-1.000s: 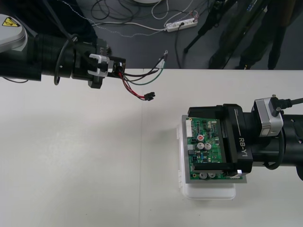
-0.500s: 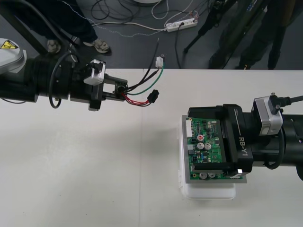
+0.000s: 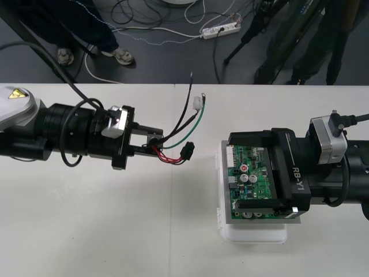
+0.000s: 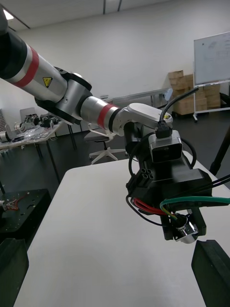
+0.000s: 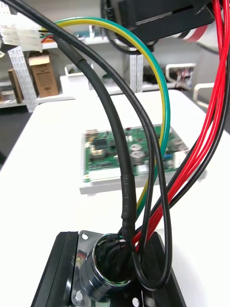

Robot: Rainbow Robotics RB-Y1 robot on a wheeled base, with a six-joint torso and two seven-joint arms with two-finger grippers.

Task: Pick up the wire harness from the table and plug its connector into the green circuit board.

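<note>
Red, black and green wires of the wire harness (image 3: 176,135) fan out from the left gripper (image 3: 151,142), which reaches in from its own side over the surface (image 3: 115,231) with its fingers closed on the harness's round metal socket (image 5: 103,268). In the left wrist view the flanged socket sits clamped between the two black fingers (image 5: 60,268), and the wires rise out of it in front of the green circuit board (image 5: 129,156). The small black plug (image 3: 185,151) hangs free at the end of the red and black wires, between the left gripper and the board and apart from both; it is not in the board. A green wire and a black one arch toward the far edge of the surface, where a small white connector (image 3: 198,102) sits at their end. The green circuit board (image 3: 253,173) lies on its white base (image 3: 253,234) at the robot's right. The right gripper (image 3: 234,170) is over it with its fingers spread wide, one along the board's far edge and one along its near edge; whether they press on it I cannot tell. In the right wrist view the left gripper (image 4: 184,225) faces in with the socket (image 4: 184,231) at its tip.
</note>
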